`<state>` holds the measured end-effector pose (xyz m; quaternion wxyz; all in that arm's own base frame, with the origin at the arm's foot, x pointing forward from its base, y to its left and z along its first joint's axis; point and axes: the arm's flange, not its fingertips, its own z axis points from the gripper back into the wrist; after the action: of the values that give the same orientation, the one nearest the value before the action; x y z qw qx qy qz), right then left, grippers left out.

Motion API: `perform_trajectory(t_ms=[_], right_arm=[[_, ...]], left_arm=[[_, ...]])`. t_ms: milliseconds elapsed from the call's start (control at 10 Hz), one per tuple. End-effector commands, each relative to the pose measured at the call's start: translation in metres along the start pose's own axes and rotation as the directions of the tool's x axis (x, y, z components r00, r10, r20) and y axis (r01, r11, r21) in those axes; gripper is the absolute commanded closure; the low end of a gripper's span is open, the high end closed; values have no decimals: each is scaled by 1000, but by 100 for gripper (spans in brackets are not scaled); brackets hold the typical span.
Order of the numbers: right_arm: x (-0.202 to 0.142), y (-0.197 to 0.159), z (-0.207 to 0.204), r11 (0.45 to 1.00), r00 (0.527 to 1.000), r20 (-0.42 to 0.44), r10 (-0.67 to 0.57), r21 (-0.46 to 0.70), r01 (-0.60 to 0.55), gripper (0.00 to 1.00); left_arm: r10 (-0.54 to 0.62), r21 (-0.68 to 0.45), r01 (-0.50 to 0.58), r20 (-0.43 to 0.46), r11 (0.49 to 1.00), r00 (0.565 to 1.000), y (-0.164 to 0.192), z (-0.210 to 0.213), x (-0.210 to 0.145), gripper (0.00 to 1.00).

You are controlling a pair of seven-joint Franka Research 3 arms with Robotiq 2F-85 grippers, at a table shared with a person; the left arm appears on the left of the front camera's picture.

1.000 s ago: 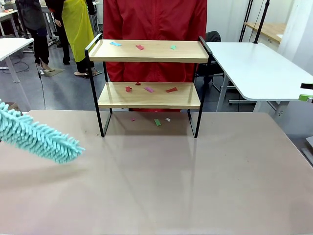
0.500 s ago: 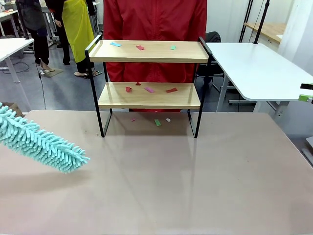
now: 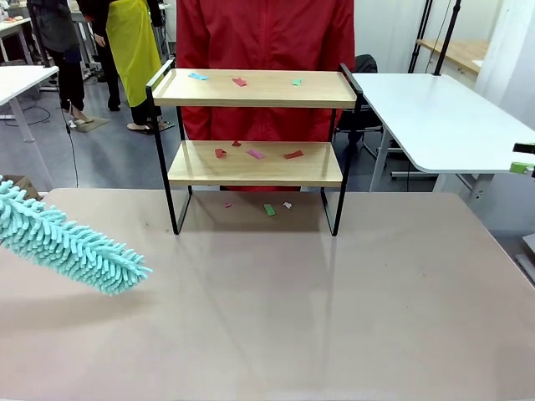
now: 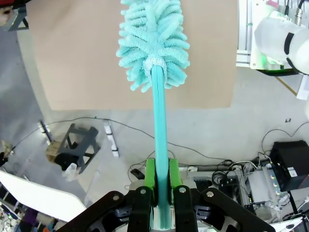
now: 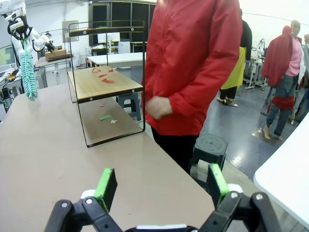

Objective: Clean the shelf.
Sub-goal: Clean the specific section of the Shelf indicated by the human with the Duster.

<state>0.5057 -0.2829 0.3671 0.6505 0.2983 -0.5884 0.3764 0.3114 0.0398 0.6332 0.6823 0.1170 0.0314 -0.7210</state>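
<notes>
One two-tier shelf (image 3: 267, 93), one teal duster (image 3: 71, 242) and ten paper scraps (image 3: 255, 154): three on top, four lower, three underneath.

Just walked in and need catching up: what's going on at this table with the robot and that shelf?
The left gripper is shut on the handle of a fluffy turquoise duster, its head over the brown table, left of the two-tier wooden shelf in a black metal frame, not touching it. Small coloured paper scraps lie on both boards and underneath. The right gripper hangs open and empty. A person in a red jacket stands behind the shelf.
</notes>
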Motion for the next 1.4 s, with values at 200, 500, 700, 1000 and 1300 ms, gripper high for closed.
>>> perform_trajectory(t_ms=[200,500,700,1000,1300], right_arm=[[7,2,-2,1000,1000,-18,-12,-12,12,0],[7,2,-2,1000,1000,-18,-12,-12,12,0],[7,2,-2,1000,1000,-18,-12,-12,12,0],[7,2,-2,1000,1000,-18,-12,-12,12,0],[7,2,-2,1000,1000,-18,-12,-12,12,0]], left_arm=[[-6,3,6,-5,1000,1000,0,2,-4,86],[-6,3,6,-5,1000,1000,0,2,-4,86],[-6,3,6,-5,1000,1000,0,2,-4,86],[-6,3,6,-5,1000,1000,0,2,-4,86],[-6,3,6,-5,1000,1000,0,2,-4,86]])
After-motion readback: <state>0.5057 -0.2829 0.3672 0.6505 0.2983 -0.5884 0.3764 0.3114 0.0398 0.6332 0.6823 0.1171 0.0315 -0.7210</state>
